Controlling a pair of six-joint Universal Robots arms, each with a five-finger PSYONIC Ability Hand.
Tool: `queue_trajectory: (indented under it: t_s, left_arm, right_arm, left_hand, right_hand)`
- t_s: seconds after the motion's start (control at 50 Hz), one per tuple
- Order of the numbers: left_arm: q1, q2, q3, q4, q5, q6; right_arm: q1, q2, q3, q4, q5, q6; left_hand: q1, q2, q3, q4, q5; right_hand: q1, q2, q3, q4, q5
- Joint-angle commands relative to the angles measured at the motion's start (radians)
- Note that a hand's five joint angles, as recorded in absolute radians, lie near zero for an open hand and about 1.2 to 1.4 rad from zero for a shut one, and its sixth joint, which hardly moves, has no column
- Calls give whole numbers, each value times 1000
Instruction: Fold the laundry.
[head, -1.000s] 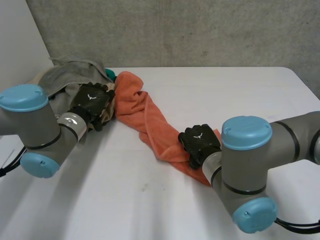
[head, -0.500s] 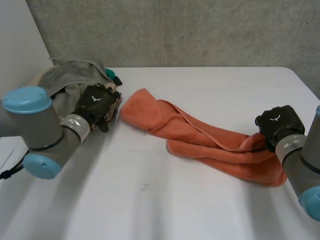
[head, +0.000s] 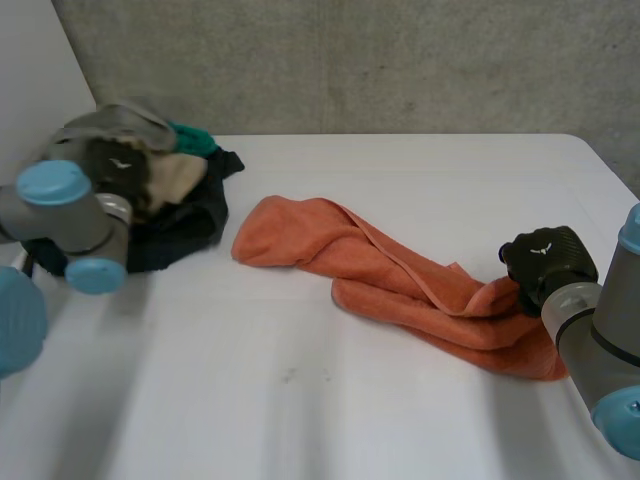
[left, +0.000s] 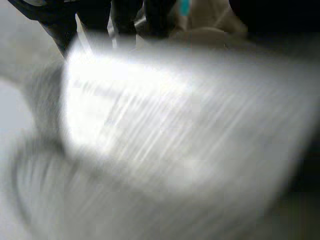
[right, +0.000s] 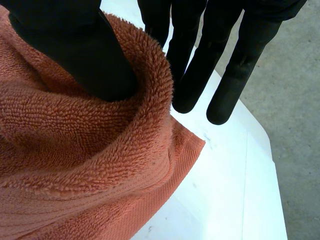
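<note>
Long, rumpled orange towel (head: 390, 275)

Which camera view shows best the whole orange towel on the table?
The head view: the orange towel lies there in full, a rumpled band across the white table to the right hand. The right wrist view gives its end close up, pinched between thumb and fingers. The left wrist view faces the laundry pile.

An orange terry towel (head: 400, 280) is laid rumpled and bunched lengthwise, slantwise across the middle of the table (head: 300, 400), its right end raised. Grey, cream, teal and dark clothes are heaped in a pile (head: 185, 222) at the far left.
</note>
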Motion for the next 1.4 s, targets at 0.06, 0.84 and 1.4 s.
queue_trajectory:
  t_s: [0.06, 0.84, 1.4]
  left_arm:
    - [67, 9, -20, 44, -47, 103]
    - [-548, 425, -554, 10, 255, -466]
    - [-516, 550, -633, 22, 99, -462]
  right_arm:
    - [4, 0, -1, 0, 1, 0]
    - [67, -325, -4, 107, -248, 90]
    - [-115, -316, -108, 397, -444, 87]
  left_hand:
    - [58, 54, 54, 56, 69]
    - [-221, -224, -225, -223, -210]
    - [947, 944, 943, 945, 958]
  right_hand:
    - [334, 255, 216, 202, 235]
    - [334, 255, 216, 202, 235]
    - [334, 255, 216, 202, 235]
